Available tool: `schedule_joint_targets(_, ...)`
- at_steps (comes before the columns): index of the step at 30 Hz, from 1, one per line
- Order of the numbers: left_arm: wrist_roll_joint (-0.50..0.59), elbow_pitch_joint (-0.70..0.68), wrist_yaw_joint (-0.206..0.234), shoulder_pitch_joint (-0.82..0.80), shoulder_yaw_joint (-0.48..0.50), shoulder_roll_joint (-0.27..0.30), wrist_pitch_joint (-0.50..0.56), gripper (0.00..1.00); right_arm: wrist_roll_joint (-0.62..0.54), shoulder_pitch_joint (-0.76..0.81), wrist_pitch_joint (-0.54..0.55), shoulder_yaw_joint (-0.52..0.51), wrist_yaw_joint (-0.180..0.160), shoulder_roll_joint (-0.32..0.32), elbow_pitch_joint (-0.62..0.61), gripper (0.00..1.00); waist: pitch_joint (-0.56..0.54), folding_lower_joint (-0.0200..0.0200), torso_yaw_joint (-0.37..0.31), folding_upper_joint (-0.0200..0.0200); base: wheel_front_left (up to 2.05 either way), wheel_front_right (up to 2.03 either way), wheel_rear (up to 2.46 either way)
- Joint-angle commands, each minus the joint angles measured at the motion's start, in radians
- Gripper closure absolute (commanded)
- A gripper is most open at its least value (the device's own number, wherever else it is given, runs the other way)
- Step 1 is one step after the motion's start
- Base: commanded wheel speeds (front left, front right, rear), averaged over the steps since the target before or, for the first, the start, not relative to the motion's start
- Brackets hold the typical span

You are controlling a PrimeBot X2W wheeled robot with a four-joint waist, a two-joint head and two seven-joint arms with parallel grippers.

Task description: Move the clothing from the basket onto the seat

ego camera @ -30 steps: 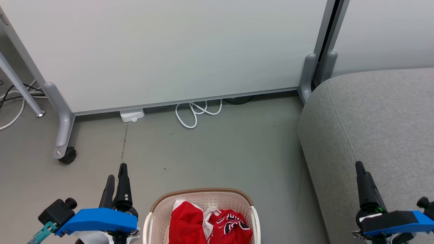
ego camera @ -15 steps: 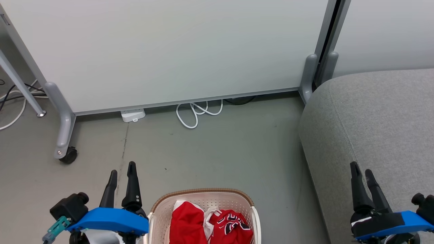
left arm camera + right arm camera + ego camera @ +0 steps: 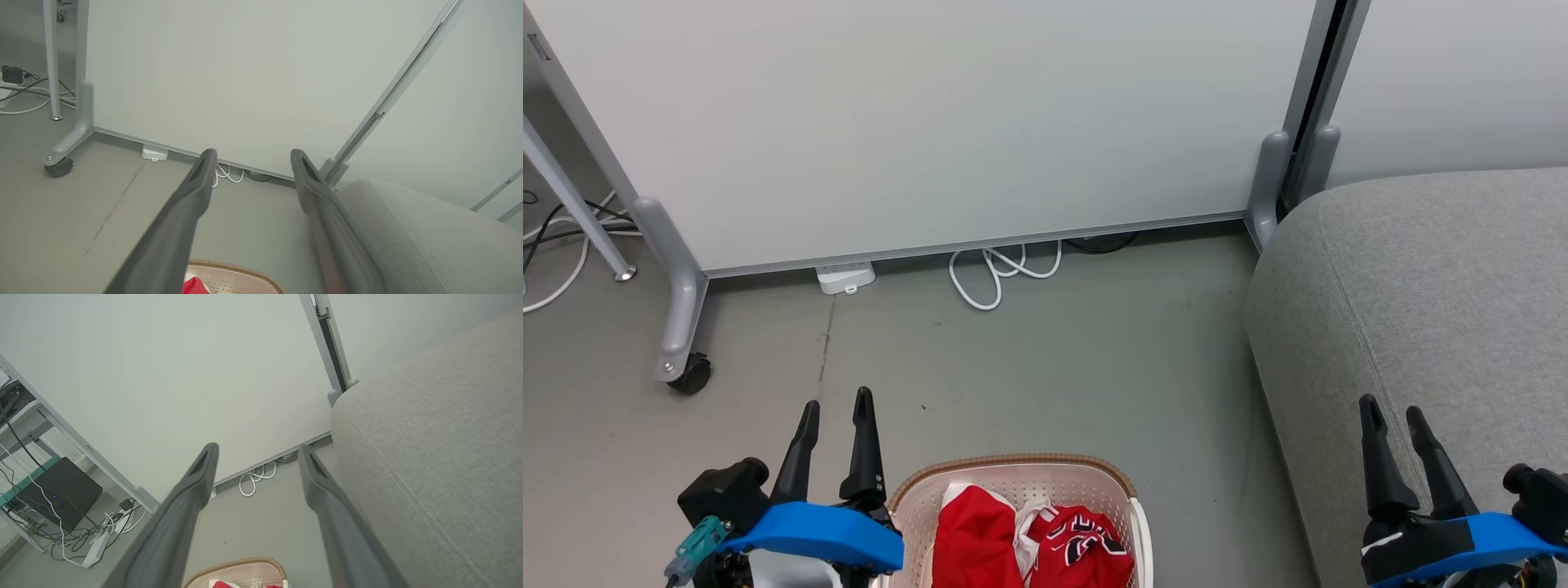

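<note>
The cream basket [image 3: 1013, 474] with a brown rim stands on the floor at the bottom middle of the head view. Inside it lies the clothing: a plain red piece [image 3: 972, 535] on the left and a red jersey with black-and-white lettering [image 3: 1086, 543] on the right. My left gripper [image 3: 836, 402] is open and empty, just left of the basket's rim. At the lower right my right gripper [image 3: 1392, 408] is open and empty over the front edge of the grey seat [image 3: 1445, 278]. The basket rim [image 3: 233, 269] and a red scrap [image 3: 195, 286] show low in the left wrist view.
A white partition panel [image 3: 931, 122] on grey wheeled feet [image 3: 682, 359] stands behind the basket. A white power strip [image 3: 845, 278] and a looped white cable [image 3: 1001, 273] lie at its base. More cables and a black box [image 3: 57, 494] sit to the left.
My left gripper has shifted right, closer to the basket's rim. My right gripper has turned so both its fingers now show apart, and has moved slightly left.
</note>
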Motion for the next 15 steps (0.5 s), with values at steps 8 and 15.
schedule_joint_targets(8,0.097,0.001,0.007,-0.027,-0.021,0.011,-0.027,0.0,-0.109,0.013,-0.02,-0.006,0.002,-0.007,-0.023,0.0,-0.002,-0.0001,0.005,0.0,0.0,0.0,0.0)
schedule_joint_targets(15,0.147,0.004,0.005,-0.026,-0.029,0.008,-0.043,0.0,-0.187,0.018,-0.03,-0.002,0.002,-0.007,-0.026,0.0,-0.002,-0.0001,0.01,0.0,0.0,0.0,0.0)
